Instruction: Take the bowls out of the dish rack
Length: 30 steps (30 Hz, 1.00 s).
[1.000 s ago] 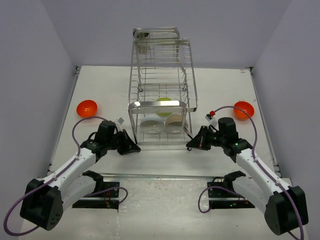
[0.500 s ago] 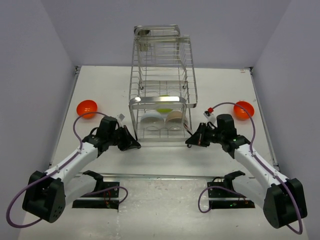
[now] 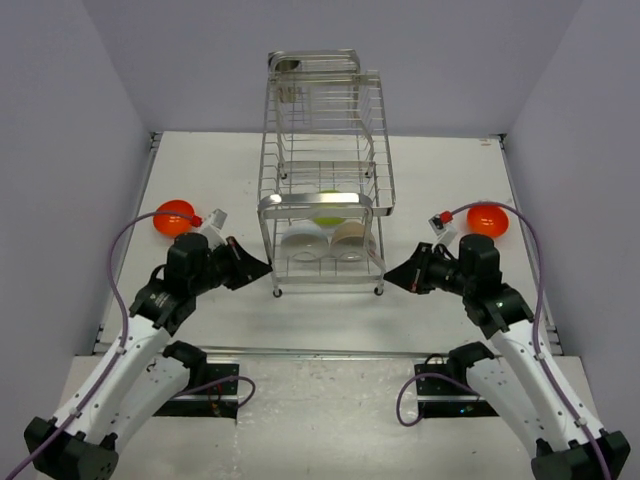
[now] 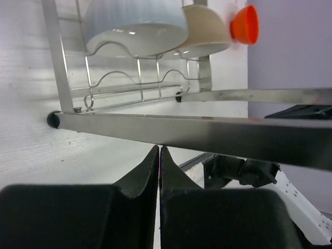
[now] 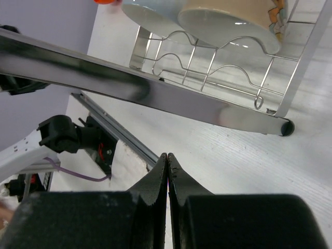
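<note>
Dish rack: the chrome wire dish rack stands mid-desk, its long axis upright. Its tiers step back from the arms, and a metal cup sits at the top rear.
Lower tier: a white bowl and a beige bowl stand on edge side by side in the wire slots, white on the left. Their mouths tip toward the arms.
Behind them: a lime-green bowl sits in the rack, partly hidden by the front rim.
Out of the rack: one orange bowl lies on the white desk to the rack's left. A second orange bowl lies to its right, and both are well apart from the rack.
Left hand: the left hand is closed and empty, pointing inward just beside the rack's front left leg. Its wrist view shows that leg across the foreground.
Right hand: the right hand is closed on nothing and aims at the front right foot. Contact cannot be told.
In the way: wire rungs and the front rim sit between both hands and the bowls.
</note>
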Each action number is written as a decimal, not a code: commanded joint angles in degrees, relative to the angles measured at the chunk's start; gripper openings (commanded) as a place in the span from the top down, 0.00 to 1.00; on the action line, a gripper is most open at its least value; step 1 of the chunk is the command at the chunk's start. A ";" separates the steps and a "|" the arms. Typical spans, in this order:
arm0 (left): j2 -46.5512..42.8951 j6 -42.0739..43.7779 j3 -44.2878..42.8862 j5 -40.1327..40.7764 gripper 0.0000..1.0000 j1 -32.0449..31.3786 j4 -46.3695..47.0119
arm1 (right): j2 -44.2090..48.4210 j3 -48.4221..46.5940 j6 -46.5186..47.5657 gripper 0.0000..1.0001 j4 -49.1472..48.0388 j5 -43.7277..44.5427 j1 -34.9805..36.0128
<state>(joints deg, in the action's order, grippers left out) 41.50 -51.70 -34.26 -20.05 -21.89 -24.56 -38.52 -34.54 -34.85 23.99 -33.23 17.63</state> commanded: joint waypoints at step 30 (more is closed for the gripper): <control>-3.88 10.22 -6.79 18.21 1.00 -1.58 -11.83 | -12.89 -14.94 -11.72 0.92 12.05 62.57 60.05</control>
<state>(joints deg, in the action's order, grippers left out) 37.56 -43.27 -41.01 -2.72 -23.29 -37.08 -48.82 -50.81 -40.77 35.77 18.24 73.63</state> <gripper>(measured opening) 0.002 0.082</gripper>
